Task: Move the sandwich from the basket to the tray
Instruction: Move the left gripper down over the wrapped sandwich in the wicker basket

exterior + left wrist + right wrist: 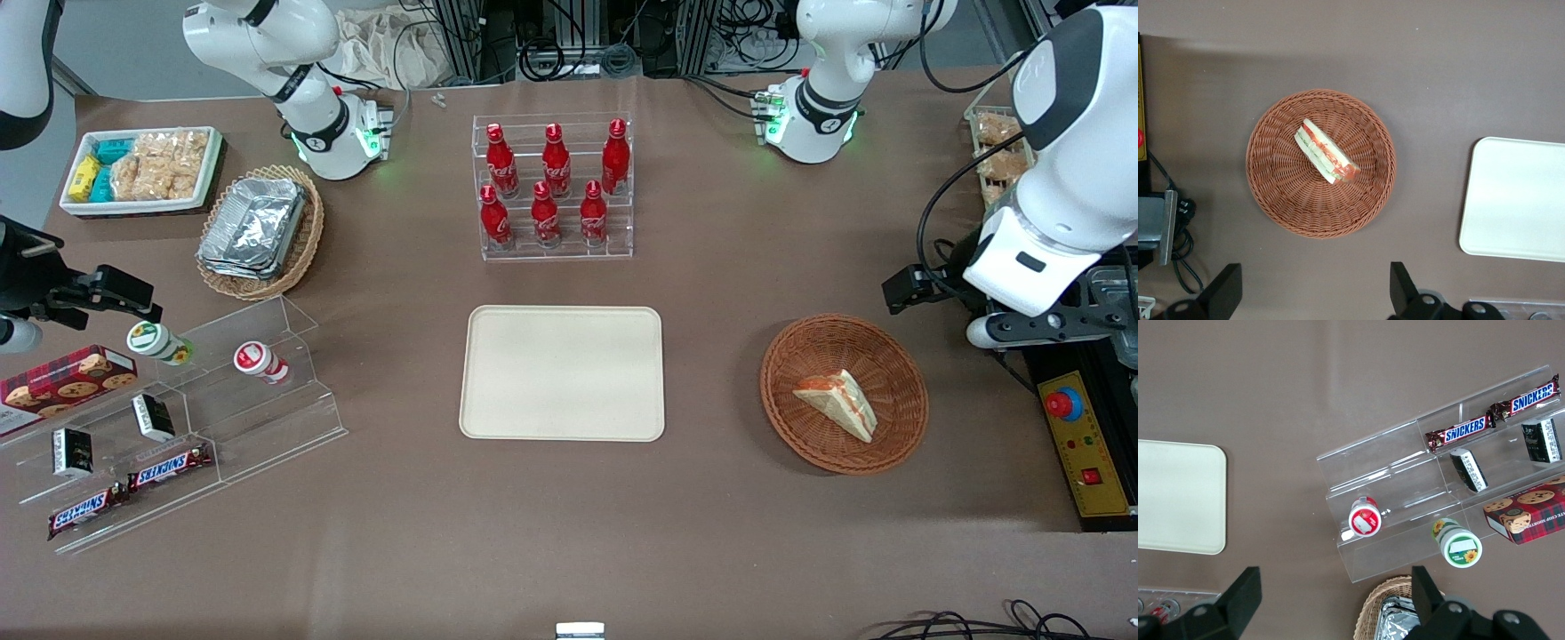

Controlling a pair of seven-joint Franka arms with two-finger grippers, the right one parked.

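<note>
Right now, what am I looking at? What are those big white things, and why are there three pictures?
The big white things are robot arms. One picture looks down at the table from the front. The other two come from small cameras on the arms' wrists.

On the brown table lie a flat tray with nothing on it and a round basket. A sandwich sits in the basket. Nearby are red bottles, candy bars and foil trays.

The working arm's gripper is like a hand with two fingers. It hangs open above the table beside the basket, holding nothing. Its job is to carry the sandwich to the tray.
</note>
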